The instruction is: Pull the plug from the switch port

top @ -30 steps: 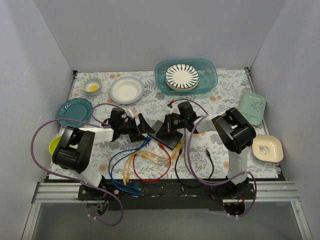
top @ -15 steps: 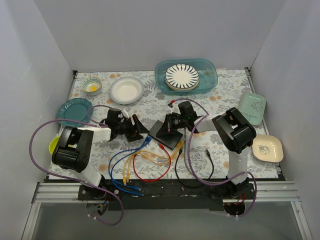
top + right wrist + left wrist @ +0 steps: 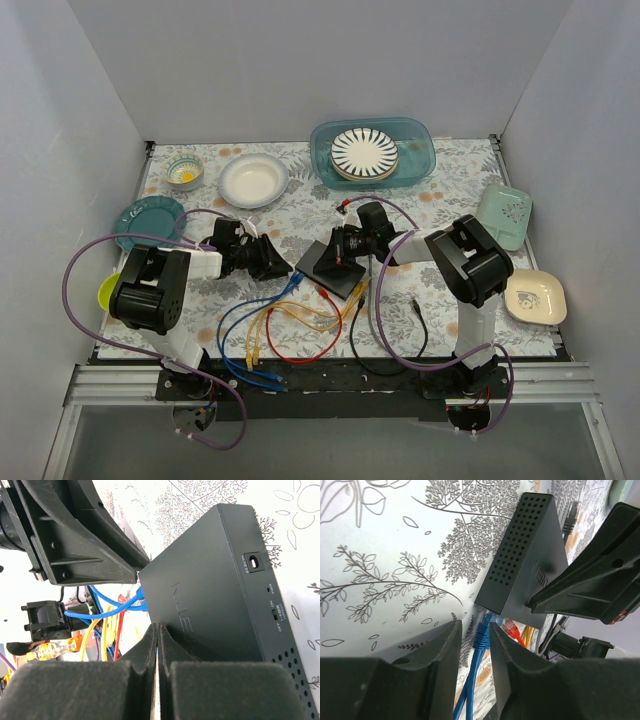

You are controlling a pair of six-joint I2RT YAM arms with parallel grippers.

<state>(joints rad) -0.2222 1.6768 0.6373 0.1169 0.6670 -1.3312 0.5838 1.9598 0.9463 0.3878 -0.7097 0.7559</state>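
The switch, a flat black box, lies mid-table with its port edge facing the front of the table. A blue plug sits in a port at the switch's lower corner, and a red plug sits beside it. My left gripper straddles the blue plug's boot. One finger touches it and a narrow gap shows on the other side. My right gripper is shut, its tips pressed on the switch's top face. From above, the left gripper and the right gripper flank the switch.
Blue, yellow, red and black cables loop over the near half of the table. A teal bin with a striped plate stands at the back. A white bowl, a teal plate and side dishes ring the work area.
My left gripper's jaws have narrowed from wide open to close round the blue plug. The switch has not moved. The right gripper stays shut on top of it.
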